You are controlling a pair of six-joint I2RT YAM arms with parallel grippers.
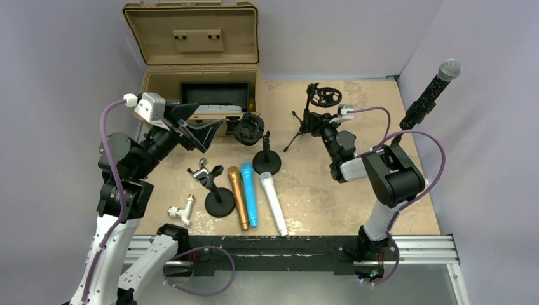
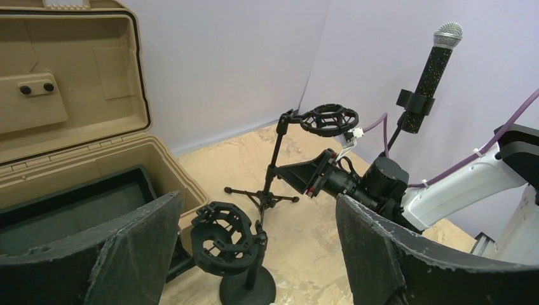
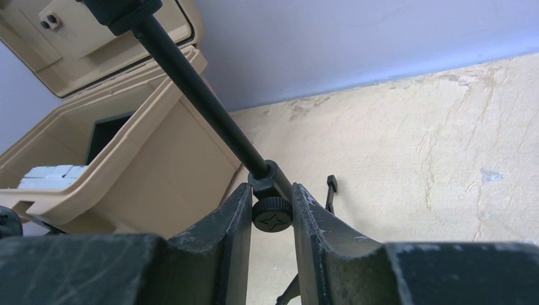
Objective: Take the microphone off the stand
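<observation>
The black metal tripod stand (image 3: 191, 82) is clamped at its knob by the right claw (image 3: 272, 202); the glittery black microphone (image 1: 437, 86), to its right, must be reached next.

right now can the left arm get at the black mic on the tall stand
Probably not. The left gripper hangs open by the case on the far left; the microphone stands at the far right, with the right arm and the tripod stand between them.

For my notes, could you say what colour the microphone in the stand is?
The microphone is speckled black, silver-headed; left wrist view.
</observation>
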